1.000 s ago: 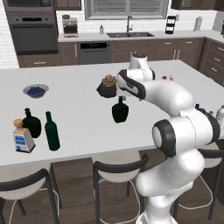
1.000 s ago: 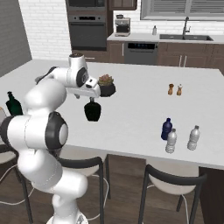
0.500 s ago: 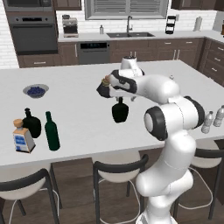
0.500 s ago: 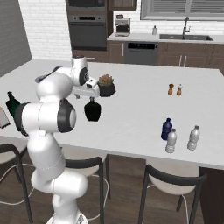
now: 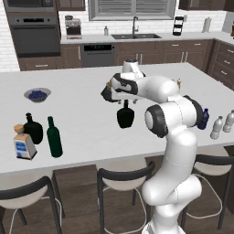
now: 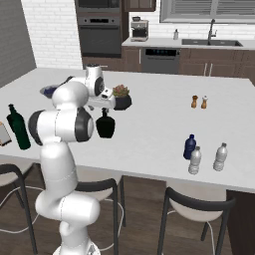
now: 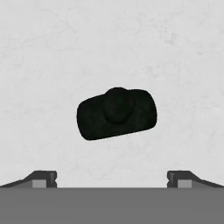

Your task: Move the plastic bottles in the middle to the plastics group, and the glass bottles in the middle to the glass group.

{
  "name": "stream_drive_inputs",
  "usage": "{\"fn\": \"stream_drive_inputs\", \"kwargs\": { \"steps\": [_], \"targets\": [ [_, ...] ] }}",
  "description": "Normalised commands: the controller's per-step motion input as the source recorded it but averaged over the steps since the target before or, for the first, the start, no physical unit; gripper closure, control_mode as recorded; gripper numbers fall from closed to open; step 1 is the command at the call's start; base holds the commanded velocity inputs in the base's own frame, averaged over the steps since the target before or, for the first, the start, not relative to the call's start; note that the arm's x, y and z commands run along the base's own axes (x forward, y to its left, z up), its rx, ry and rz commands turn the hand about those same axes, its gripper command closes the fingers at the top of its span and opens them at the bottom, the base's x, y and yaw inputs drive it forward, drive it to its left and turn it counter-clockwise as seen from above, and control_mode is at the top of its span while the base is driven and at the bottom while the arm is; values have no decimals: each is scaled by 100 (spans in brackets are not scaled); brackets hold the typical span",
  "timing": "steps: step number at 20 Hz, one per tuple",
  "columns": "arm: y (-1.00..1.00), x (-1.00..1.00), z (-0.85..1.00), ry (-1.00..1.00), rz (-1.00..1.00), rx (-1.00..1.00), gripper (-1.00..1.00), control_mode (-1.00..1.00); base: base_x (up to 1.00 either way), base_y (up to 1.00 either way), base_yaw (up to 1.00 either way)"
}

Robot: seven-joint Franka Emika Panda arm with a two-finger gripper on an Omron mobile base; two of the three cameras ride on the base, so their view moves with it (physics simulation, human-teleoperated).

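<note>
- Left base view: the hand (image 5: 124,99) hangs just above the black flask (image 5: 125,115), which stands upright mid-counter (image 5: 82,128). At the left edge stand a green bottle (image 5: 54,138), another black flask (image 5: 33,129) and a cork-stoppered bottle (image 5: 23,144).
- Right base view: a blue bottle (image 6: 189,147) and two clear plastic bottles (image 6: 195,160) stand near the right front edge.
- Hand view: the fingers (image 7: 41,178) are spread wide and empty, the flask seen from above between them.

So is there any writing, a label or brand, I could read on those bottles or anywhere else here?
No text can be read anywhere.
Square cork-stoppered bottle: it has a blue label, too small and blurred to read.
Black flask under the claw: no label visible.
</note>
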Motion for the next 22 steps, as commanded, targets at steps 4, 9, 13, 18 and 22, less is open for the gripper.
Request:
{"fn": "stream_drive_inputs", "kwargs": {
  "steps": [4, 9, 13, 18, 22],
  "targets": [
    [0, 20, -12, 0, 7, 0, -100, -100, 0, 0, 0],
    [-1, 12, -26, 0, 6, 0, -100, -100, 0, 0, 0],
    [-3, 14, -21, 0, 4, -1, -100, -100, 0, 0, 0],
    [-7, 7, -8, 0, 5, 0, -100, -100, 0, 0, 0],
    [-4, 1, 0, 0, 4, 0, -100, -100, 0, 0, 0]
  ]
}}
